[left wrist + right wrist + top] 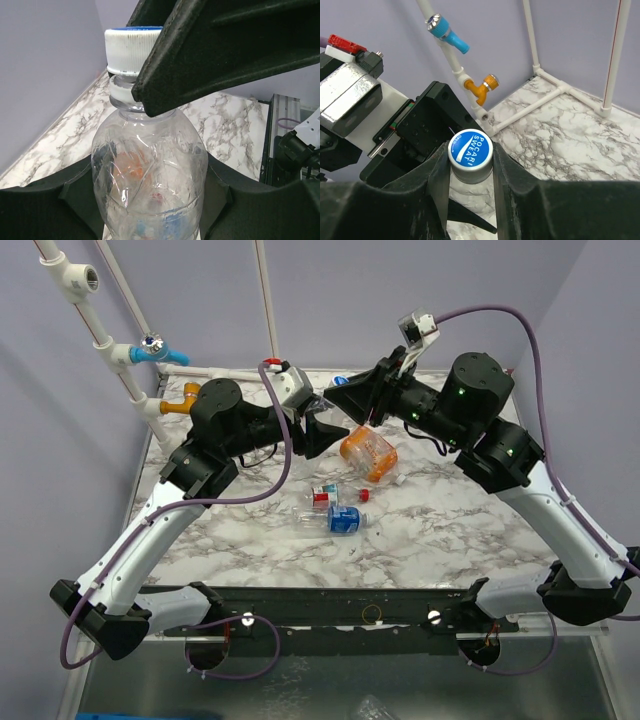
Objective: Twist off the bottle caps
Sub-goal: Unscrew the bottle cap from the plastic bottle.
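The left gripper [318,430] is clamped on the body of the clear bottle [150,170] and holds it raised above the table [450,540], neck up. The blue-topped cap [470,148] sits fully on the neck. The right gripper [471,165] is closed on it, one finger on each side of the rim.

Progress: this cap is gripped but not yet off. Below the grippers, the red-labelled bottle [322,496] and the blue-labelled bottle [338,520] lie on their sides. A red cap [363,494] is still on the red-labelled bottle, so that cap is not yet done. The orange bottle [368,455] lies behind them; whether it is capped cannot be told.

Clearance: the pipe frame [100,335] borders the left and rear edges, close behind the grippers. Twisting needs little room, but pulling apart is best directed toward the open marble at the right and front.
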Controlling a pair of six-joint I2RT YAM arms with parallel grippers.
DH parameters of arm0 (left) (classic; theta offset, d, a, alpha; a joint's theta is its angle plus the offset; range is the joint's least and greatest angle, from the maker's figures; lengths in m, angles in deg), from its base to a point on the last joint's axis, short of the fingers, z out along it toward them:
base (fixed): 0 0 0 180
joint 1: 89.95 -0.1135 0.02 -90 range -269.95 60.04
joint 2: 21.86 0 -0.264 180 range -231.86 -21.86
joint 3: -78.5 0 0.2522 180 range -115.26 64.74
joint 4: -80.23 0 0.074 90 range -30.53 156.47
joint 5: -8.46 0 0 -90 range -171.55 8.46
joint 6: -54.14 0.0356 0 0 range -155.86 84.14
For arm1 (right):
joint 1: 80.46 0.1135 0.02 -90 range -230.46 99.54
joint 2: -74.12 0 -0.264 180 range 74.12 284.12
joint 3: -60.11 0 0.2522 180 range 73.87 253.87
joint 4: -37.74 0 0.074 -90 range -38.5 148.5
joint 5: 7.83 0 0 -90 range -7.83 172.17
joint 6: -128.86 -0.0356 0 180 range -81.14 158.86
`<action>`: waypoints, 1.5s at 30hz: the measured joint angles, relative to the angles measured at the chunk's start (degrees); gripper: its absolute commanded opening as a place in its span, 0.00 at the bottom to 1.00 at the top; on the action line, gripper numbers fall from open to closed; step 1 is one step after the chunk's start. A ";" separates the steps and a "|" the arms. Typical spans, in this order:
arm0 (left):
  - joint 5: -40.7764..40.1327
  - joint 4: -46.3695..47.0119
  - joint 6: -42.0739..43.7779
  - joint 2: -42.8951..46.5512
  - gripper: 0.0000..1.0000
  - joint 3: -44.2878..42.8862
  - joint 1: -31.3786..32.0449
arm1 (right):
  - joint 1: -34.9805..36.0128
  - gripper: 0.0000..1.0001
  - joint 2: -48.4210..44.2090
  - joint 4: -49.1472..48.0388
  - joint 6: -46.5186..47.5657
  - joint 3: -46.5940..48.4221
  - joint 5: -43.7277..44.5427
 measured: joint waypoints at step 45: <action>13.70 -1.25 -4.13 2.14 0.00 1.44 -0.63 | -0.94 0.78 2.27 1.07 3.82 6.62 -9.68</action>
